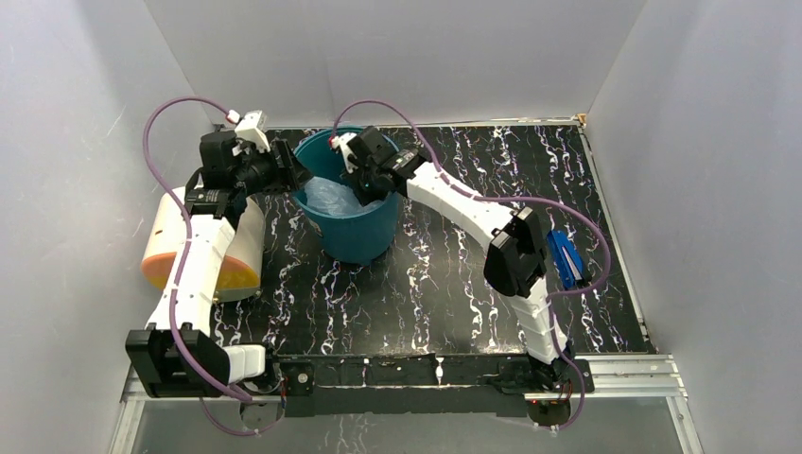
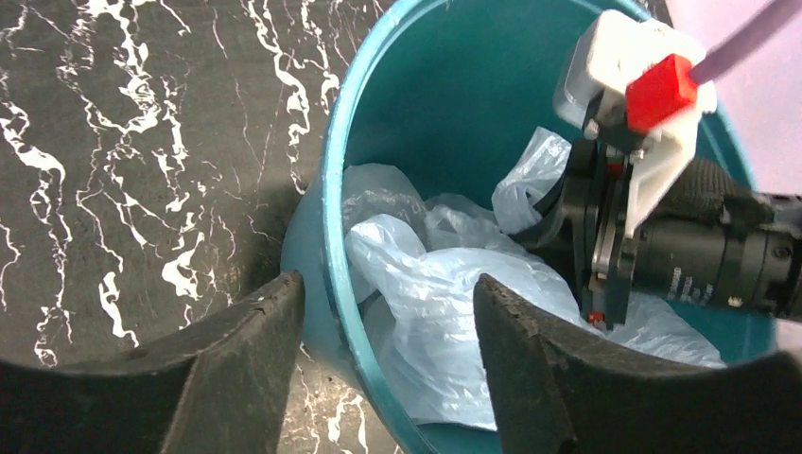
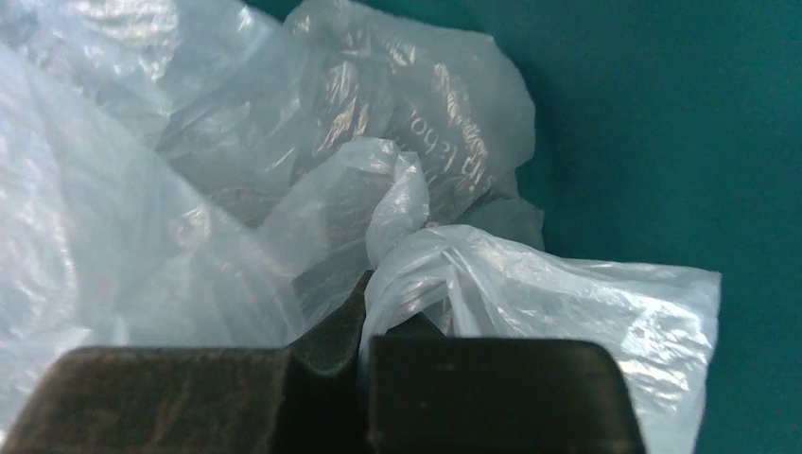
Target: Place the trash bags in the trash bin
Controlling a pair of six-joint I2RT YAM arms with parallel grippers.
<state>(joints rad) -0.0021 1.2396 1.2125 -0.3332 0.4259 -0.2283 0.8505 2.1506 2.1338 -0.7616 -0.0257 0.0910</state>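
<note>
The thin, translucent light-blue plastic bag (image 2: 444, 303) lies crumpled inside the teal round plastic bin (image 1: 355, 236), which stands upright on the black, white-veined surface (image 1: 454, 293). The right arm (image 1: 463, 208) reaches over the rim and down into the bin. The right jaws are pressed together on a fold of the bag. In the right wrist view the film wells up out of the slit between them and spreads away directly ahead, toward the bin's wall (white lettering shows on one lobe). So the bag lies straight in front of those jaws and touches them. It is bunched into lobes, with no long axis that I can make out.

The left arm (image 1: 203, 255) is at the bin's left side. The left jaws are spread wide and straddle the rim, one finger (image 2: 236, 378) outside the wall and the other over the inside. They hold nothing, and I cannot tell whether either finger touches the bin.

To my eye the bag is as good as in. The next move depends on the right jaws parting and backing out along the line the arm came in, away from the film, since such thin plastic may cling and ride up with them. The left arm is the nearer to the rim and is placed to steady the bin.
</note>
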